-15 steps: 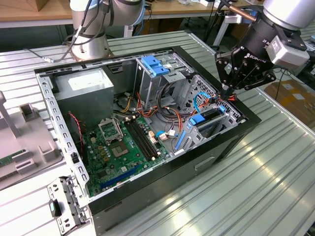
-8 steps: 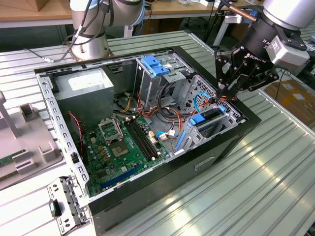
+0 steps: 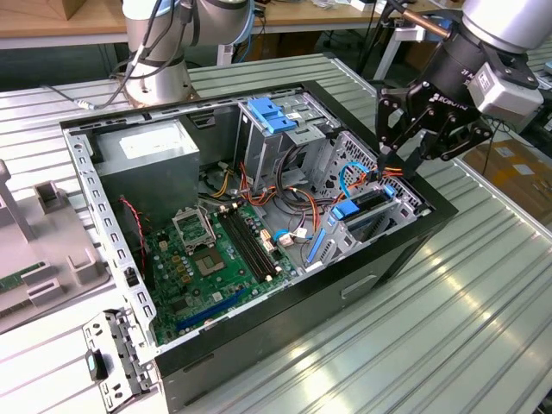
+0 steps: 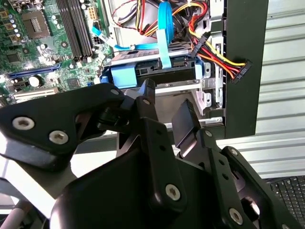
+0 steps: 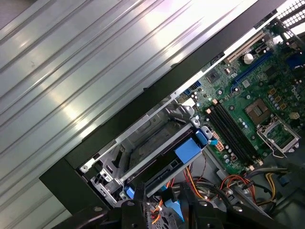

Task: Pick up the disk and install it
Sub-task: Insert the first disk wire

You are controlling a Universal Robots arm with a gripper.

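Observation:
The disk [image 3: 369, 203] lies in the drive cage at the corner of the open computer case [image 3: 285, 293] on the exterior view's right. It is a dark slab with blue side rails, and a light-blue cable and red-yellow wires run to its end. Both wrist views show the disk [image 4: 157, 71] [image 5: 164, 168] seated between the metal cage walls. My gripper [image 3: 398, 168] hangs just above that cage. Its two black fingers stand apart and open, with nothing between them, in both wrist views [image 4: 167, 98] [image 5: 162, 190].
Inside the case are a grey power supply [image 3: 147, 159], a green motherboard [image 3: 211, 259], a light-blue bracket [image 3: 272, 115] and loose cable bundles [image 3: 289, 185]. A grey fixture [image 3: 43, 233] and a metal plate [image 3: 116, 358] lie on the ribbed table [image 3: 448, 328]. The arm's base [image 3: 159, 60] stands behind.

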